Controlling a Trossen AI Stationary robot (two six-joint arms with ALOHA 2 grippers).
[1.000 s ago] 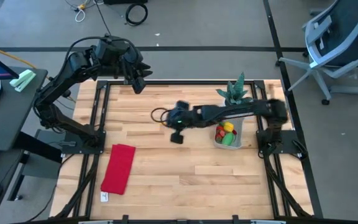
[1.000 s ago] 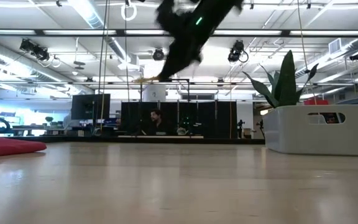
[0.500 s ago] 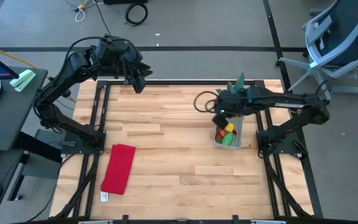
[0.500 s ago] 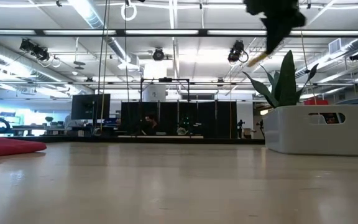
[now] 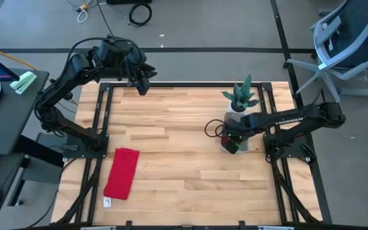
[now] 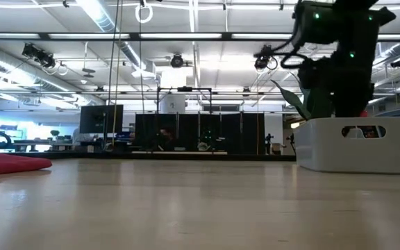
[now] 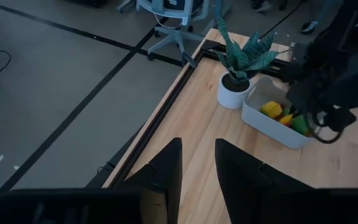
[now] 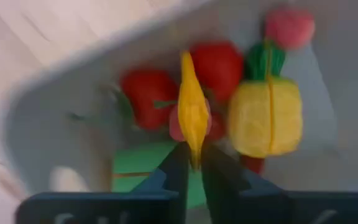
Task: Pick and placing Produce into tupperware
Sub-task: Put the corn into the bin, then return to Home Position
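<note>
The tupperware [image 7: 272,127] stands on its base at the table's right side, beside the potted plant. It holds several toy pieces: a yellow pineapple [image 8: 266,118], two red ones [image 8: 219,65], a pink one [image 8: 289,26] and a green one [image 8: 142,168]. My right gripper [image 5: 234,137] hangs directly over the tub, hiding most of it in the high view, and is shut on a slim yellow produce piece [image 8: 192,112]. My left gripper [image 5: 142,82] waits open over the table's far left corner. My right gripper pinches the slim yellow piece by one end [image 8: 194,152] between its two fingers [image 8: 176,168]. It comes from above, pointing down into the tub. The rest of the piece sticks out past the fingertips over the red pieces; whether it touches them I cannot tell.
A spiky green plant in a white pot [image 5: 241,99] stands just beyond the tub's far side. A flat red cloth [image 5: 122,172] lies near the table's near left. Black frame rails [image 5: 101,115] run along the table's left and right sides. Bare wood lies between.
My right gripper has carried the yellow piece from over the table's middle toward the right edge. It has come down over the tub, where its fingers now point into it. The left arm has kept still.
</note>
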